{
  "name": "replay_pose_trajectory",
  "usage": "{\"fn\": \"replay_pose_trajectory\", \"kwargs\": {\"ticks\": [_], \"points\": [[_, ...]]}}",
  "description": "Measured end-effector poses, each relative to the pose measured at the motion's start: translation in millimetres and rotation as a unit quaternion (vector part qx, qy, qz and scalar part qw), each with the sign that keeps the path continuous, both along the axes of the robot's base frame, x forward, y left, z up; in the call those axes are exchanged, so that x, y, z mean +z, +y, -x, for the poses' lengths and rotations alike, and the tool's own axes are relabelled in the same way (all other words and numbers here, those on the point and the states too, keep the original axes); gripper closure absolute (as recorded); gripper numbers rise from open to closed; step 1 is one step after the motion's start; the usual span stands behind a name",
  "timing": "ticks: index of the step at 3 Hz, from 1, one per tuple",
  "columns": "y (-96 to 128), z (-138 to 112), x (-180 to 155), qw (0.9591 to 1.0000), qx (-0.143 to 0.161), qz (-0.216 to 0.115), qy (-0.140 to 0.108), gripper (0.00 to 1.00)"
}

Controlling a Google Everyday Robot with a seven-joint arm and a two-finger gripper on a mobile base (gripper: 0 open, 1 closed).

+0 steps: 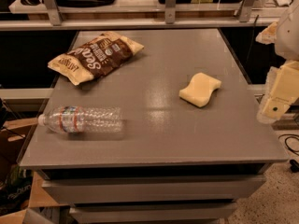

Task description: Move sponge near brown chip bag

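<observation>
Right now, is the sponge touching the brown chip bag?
No: the sponge lies apart from the brown chip bag, with the pincer beyond the right edge of the table.

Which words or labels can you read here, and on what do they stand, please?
"Sea": large white lettering on the crinkled brown chip bag; its smaller print is blurred.
Clear plastic water bottle: label unreadable.
Pale yellow foam sponge: no text.
Cream end effector, right of the grey table: no text.

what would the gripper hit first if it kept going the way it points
The gripper hangs beside the right edge of the table, seemingly pointing down. Straight on, it would probably meet that table edge or slip past to the floor; depth is unclear. The sponge is off that line.
</observation>
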State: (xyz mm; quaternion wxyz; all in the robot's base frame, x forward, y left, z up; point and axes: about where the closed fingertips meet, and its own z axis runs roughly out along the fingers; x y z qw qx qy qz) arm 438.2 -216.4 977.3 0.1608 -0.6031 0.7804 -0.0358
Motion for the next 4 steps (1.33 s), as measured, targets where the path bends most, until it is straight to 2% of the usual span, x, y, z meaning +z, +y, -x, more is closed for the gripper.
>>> {"fn": "replay_pose_trajectory", "kwargs": {"ticks": [1,2,3,4], "points": [[0,0,0,1.0000,0.000,0.000,0.000,0.00],[3,-7,-1,0.9993,0.036,0.005,-0.006,0.00],[9,-31,-12,0.9939,0.110,0.001,-0.013,0.00],[12,-55,-28,0.9821,0.187,-0.015,-0.016,0.00]]}}
